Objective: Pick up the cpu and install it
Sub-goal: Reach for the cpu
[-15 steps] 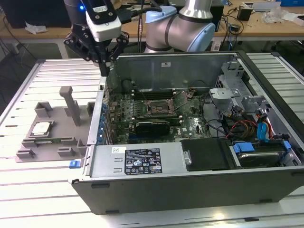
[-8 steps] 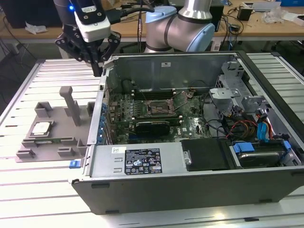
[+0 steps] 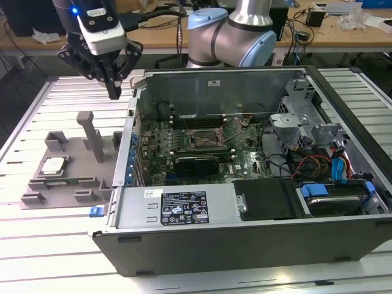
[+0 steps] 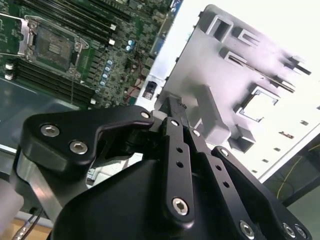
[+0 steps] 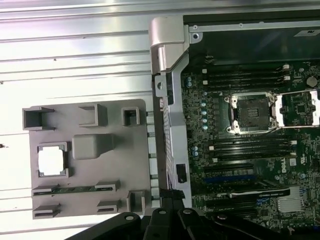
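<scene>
The black gripper [image 3: 114, 92] is seen closed, empty; at its seven o'clock, the flat silvery square cpu [image 3: 54, 165] is judged light, fragile, best edge-gripped.

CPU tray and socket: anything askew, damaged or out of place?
Nothing stands out. The cpu lies flat and square in its pocket on the grey tray. The socket on the motherboard stands open and empty. The gripper hangs by the computer case wall on the tray side, jaws shut, holding nothing.

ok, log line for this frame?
hand: shut, empty, raised beside case wall | cpu: lying in tray, untouched | socket: open, empty
</scene>
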{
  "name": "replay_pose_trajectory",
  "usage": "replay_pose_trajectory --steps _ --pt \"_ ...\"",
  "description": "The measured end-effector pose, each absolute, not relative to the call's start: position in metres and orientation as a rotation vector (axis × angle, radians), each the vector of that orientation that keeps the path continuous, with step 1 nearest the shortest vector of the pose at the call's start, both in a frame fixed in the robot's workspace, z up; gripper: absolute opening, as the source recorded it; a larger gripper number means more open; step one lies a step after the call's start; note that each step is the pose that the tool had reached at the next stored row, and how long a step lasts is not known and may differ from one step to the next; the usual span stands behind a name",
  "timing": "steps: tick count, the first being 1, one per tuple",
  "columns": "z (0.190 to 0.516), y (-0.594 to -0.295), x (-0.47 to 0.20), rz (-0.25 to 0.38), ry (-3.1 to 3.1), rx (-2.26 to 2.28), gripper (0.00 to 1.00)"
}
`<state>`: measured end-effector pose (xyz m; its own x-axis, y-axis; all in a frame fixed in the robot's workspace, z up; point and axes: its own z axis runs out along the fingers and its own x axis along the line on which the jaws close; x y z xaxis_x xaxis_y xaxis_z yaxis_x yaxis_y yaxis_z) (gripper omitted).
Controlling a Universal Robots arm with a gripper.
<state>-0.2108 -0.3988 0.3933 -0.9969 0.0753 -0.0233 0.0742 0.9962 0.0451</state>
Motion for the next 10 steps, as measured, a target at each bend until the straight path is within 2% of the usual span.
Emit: replay_pose_trajectory --steps 10 --pt "0.393 -0.399 -0.238 0.069 3.114 0.117 0.11"
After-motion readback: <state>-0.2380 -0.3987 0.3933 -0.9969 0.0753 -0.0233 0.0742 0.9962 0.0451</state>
